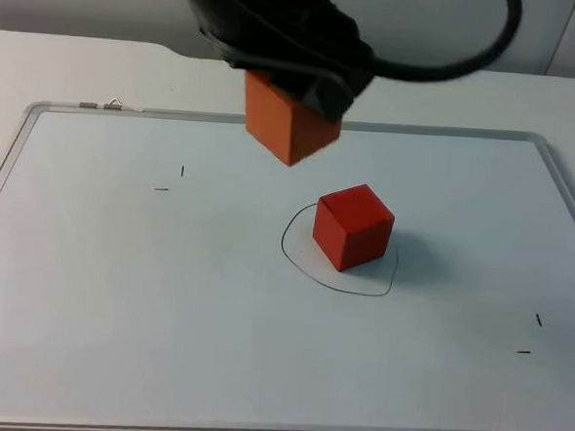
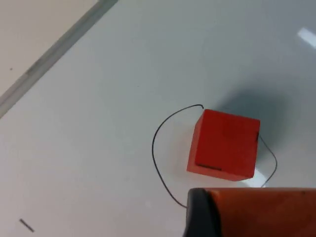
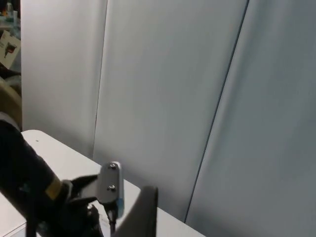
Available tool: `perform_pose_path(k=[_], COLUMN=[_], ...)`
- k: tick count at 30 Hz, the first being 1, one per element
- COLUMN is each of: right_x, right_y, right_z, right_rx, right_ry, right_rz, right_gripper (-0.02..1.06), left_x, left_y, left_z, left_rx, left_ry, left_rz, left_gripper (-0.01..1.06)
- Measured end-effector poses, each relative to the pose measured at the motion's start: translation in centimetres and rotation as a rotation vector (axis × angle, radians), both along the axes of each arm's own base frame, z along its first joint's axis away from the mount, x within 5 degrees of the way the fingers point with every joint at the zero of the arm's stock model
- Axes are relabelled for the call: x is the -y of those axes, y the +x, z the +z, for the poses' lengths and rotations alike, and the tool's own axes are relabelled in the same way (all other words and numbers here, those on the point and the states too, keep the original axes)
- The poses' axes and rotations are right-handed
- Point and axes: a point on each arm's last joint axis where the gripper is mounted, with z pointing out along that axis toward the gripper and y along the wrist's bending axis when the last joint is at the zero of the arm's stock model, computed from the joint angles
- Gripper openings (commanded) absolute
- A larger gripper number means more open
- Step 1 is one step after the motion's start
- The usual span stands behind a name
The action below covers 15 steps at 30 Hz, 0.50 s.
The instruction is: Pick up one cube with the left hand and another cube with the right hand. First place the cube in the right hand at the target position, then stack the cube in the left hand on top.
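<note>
I read no text, label, brand or number anywhere. Only short black pen ticks (image 1: pixel 161 188) and drawn outline (image 1: pixel 295 255) on desk (image 1: pixel 116 312).

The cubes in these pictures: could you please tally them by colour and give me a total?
Orange cube, held in the left gripper above the table: 1
Red cube, standing on the drawn outline: 1
Total: 2 cubes

Two cubes, one orange (image 1: pixel 291 126) at 12 o'clock, one red (image 1: pixel 353 226) at centre, one drawn outline (image 1: pixel 295 250), four short pen marks on the counter (image 1: pixel 162 345)
</note>
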Motion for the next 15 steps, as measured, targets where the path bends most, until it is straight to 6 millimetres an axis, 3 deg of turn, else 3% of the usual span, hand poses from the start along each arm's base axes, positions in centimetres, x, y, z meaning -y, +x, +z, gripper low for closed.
perform_pose_path(k=[8,15], right_x=[0.0,0.0], right_y=[0.0,0.0], right_z=[0.0,0.0], right_rx=[0.000,0.000], right_ry=[0.000,0.000], right_rz=[0.000,0.000], right_gripper=[0.90,0.90], left_x=[2.3,3.6], left_y=[2.6,4.2], left_z=[-3.6,-4.5], left_rx=[-0.033,-0.032], left_ry=[0.040,0.041], left_rz=[-0.033,-0.061], left_gripper=[0.03,0.03])
